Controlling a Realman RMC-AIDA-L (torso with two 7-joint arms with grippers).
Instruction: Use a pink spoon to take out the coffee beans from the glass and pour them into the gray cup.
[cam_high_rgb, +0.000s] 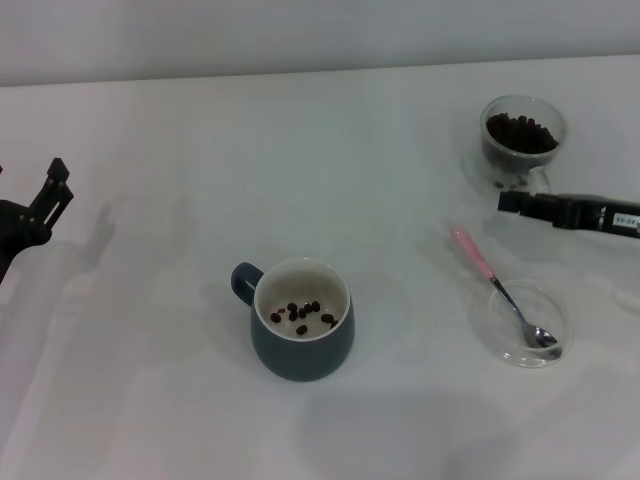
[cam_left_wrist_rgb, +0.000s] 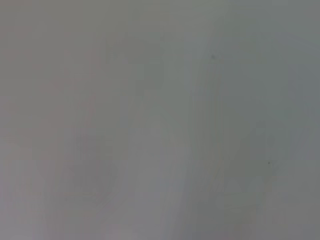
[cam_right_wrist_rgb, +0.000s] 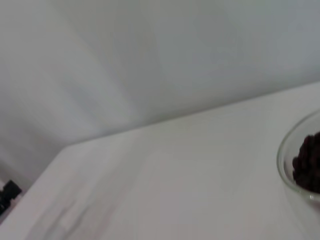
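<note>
The spoon (cam_high_rgb: 500, 292) lies lower right of the head view, bowl in a clear dish (cam_high_rgb: 520, 322), pink handle resting out over its rim. The glass (cam_high_rgb: 520, 140) of beans (cam_high_rgb: 520, 132) stands upper right. The cup (cam_high_rgb: 300, 320), lower centre on the tabletop (cam_high_rgb: 180, 160), holds a few beans. The right hand (cam_high_rgb: 512, 203) reaches in from the right edge between glass and dish, empty; its spread I cannot tell. The left hand (cam_high_rgb: 55, 190) sits at the left edge, open wide, empty.

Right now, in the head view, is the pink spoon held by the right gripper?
No, the pink spoon lies free, its bowl resting in the shallow glass dish, while the right gripper hovers apart from it, near the glass.
</note>
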